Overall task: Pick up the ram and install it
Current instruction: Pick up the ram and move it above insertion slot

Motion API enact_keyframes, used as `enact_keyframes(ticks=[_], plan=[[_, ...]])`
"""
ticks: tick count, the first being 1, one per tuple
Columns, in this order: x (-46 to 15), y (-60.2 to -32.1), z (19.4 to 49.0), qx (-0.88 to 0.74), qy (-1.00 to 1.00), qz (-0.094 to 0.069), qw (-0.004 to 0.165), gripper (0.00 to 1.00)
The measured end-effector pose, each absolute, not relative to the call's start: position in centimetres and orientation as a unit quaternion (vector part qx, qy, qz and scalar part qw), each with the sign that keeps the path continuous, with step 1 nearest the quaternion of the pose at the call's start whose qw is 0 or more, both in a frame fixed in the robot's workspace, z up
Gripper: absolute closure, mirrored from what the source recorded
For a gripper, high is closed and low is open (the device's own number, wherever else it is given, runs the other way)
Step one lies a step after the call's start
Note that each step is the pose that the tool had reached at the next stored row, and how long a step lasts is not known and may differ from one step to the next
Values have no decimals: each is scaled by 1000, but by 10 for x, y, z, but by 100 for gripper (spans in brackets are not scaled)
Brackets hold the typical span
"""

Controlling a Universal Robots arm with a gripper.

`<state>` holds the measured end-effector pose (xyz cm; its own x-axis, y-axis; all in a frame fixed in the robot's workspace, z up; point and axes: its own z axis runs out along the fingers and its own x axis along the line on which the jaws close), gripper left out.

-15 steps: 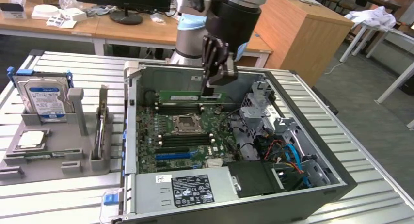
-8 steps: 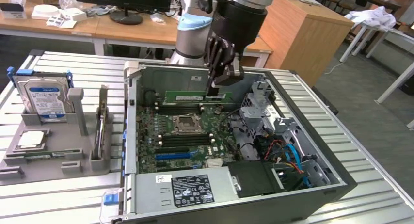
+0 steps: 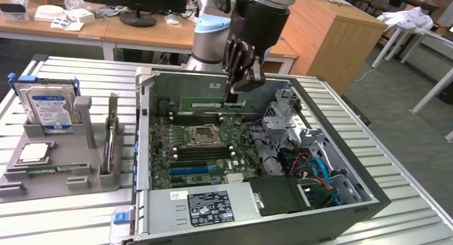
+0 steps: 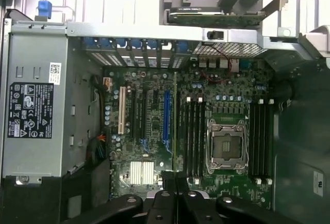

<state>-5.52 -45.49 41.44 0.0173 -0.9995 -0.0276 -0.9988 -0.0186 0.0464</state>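
ram (image 3: 205, 104) hangs pinched in the narrowed end effector (image 3: 232, 101), apparently well above the motherboard (image 3: 205, 149).

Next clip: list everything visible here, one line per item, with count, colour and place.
table: one, silver, slatted, under everything
computer case: one, dark grey, open, on the table
motherboard: one, green, inside the case
processor socket: one, silver, mid-motherboard
power supply: one, grey with a black label, case end nearest the exterior camera
holder: one, grey, exterior view's left
hard drive: one, silver with a blue-white label, upright in the holder
processor chip: one, silver, flat on the holder
ram: one, green, above the motherboard
gripper: one, black, shut on the ram
arm: one, silver and light blue, behind the case
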Motion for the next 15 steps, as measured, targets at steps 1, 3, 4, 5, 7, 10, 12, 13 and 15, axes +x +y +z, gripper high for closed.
enact_keyframes(ticks=[1, 3, 4, 5, 7, 10, 12, 13, 15], plan=[[-55, -453, 414, 713, -700, -26, 7, 89], [-55, -450, 414, 713, -700, -26, 7, 89], [-55, -449, 414, 713, -700, -27, 6, 89], [-55, -447, 413, 713, -700, -27, 6, 89], [-55, -443, 413, 713, -700, -27, 6, 89], [-55, -438, 413, 713, -700, -27, 6, 89], [-55, -435, 412, 713, -700, -27, 6, 89], [-55, -433, 412, 713, -700, -27, 6, 89], [-55, -429, 412, 713, -700, -28, 5, 89]])
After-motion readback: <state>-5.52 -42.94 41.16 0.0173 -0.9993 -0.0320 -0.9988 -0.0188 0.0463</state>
